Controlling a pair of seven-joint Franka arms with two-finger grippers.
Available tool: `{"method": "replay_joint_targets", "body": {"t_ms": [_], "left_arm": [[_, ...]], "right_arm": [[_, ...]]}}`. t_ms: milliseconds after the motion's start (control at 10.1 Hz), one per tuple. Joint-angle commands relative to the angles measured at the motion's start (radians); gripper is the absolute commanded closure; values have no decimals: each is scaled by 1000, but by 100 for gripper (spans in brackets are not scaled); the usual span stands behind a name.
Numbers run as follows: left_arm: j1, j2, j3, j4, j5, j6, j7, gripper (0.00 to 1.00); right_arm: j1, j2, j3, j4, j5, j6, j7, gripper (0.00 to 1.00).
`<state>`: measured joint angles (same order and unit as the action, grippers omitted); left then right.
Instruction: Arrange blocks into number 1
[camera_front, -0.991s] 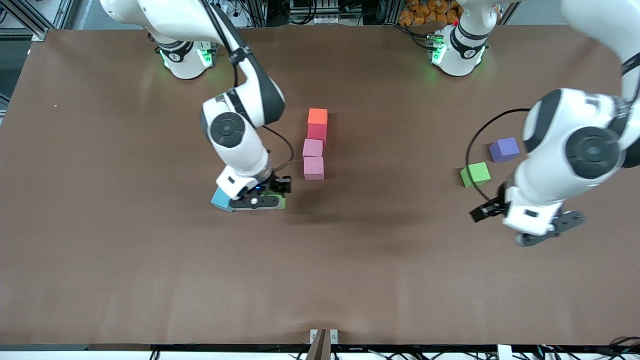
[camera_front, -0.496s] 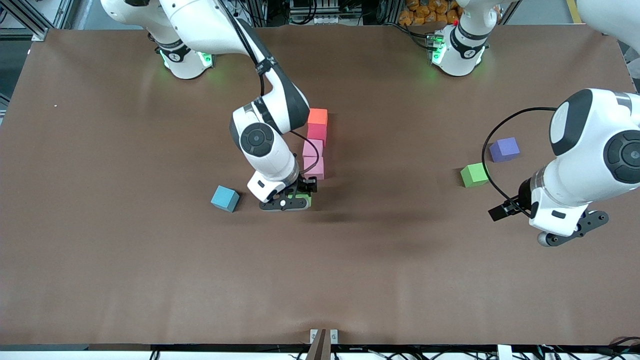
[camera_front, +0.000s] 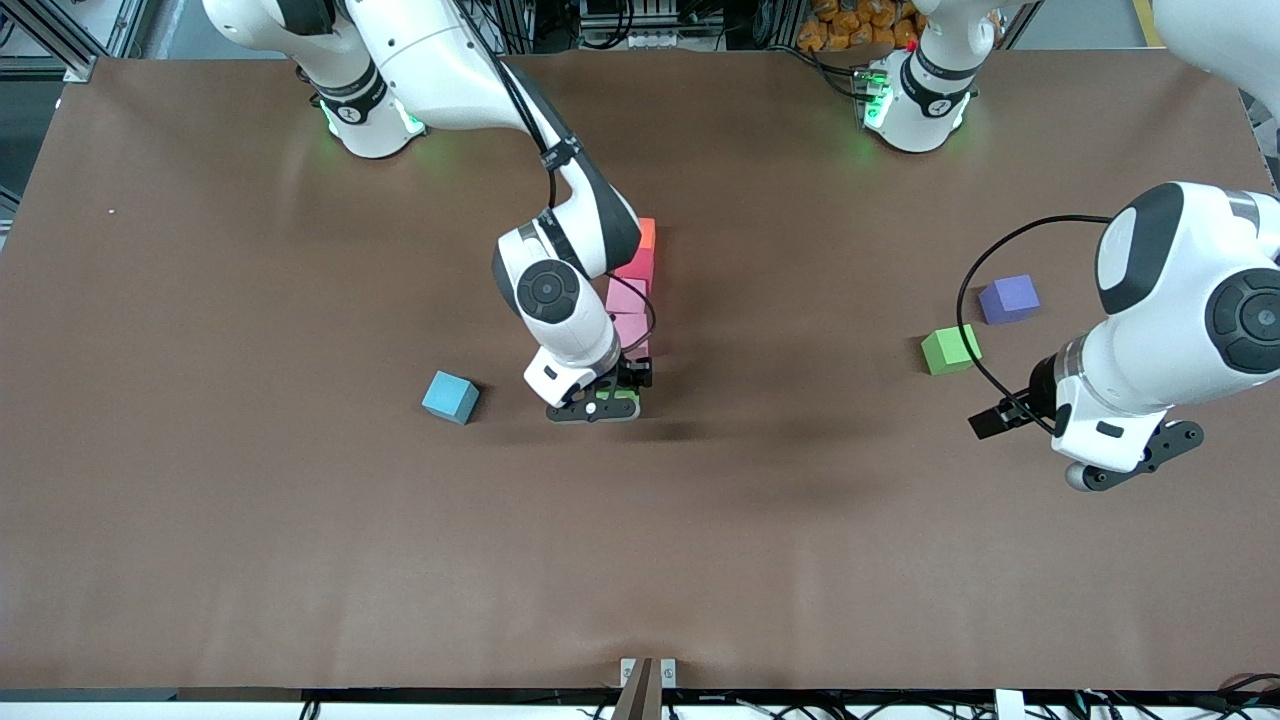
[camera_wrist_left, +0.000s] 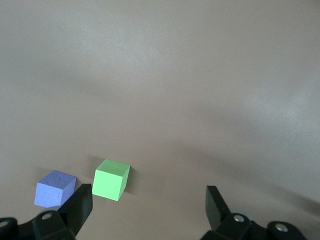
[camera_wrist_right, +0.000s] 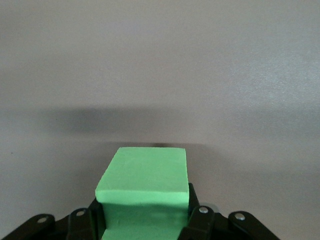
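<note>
Just nearer the front camera than the block column, my right gripper is clamped on a green block. The column's long axis runs orange, red, pink, pink toward that camera; my block sits at its near end, beside the last pink block. My left gripper waits, fingers spread wide and empty, near the other green block.

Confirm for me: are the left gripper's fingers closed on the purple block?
No, the left gripper hangs open and empty, with the purple block resting on the table.
</note>
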<state>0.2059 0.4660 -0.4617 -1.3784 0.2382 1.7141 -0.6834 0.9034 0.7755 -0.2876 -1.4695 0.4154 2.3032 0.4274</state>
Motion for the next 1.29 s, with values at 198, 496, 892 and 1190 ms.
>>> {"method": "replay_joint_targets", "body": {"t_ms": [198, 496, 892, 1190], "left_arm": [[26, -94, -5, -71, -91, -10, 30, 0], [24, -222, -5, -224, -96, -8, 35, 0], [-48, -305, 87, -294, -138, -8, 127, 0], [-51, -343, 101, -310, -172, -10, 183, 0]], "right_arm": [[15, 25, -12, 32, 46, -16, -4, 40], [14, 31, 16, 12, 45, -21, -1, 40], [14, 31, 25, 6, 43, -85, 2, 40], [14, 30, 25, 6, 43, -93, 2, 40]]}}
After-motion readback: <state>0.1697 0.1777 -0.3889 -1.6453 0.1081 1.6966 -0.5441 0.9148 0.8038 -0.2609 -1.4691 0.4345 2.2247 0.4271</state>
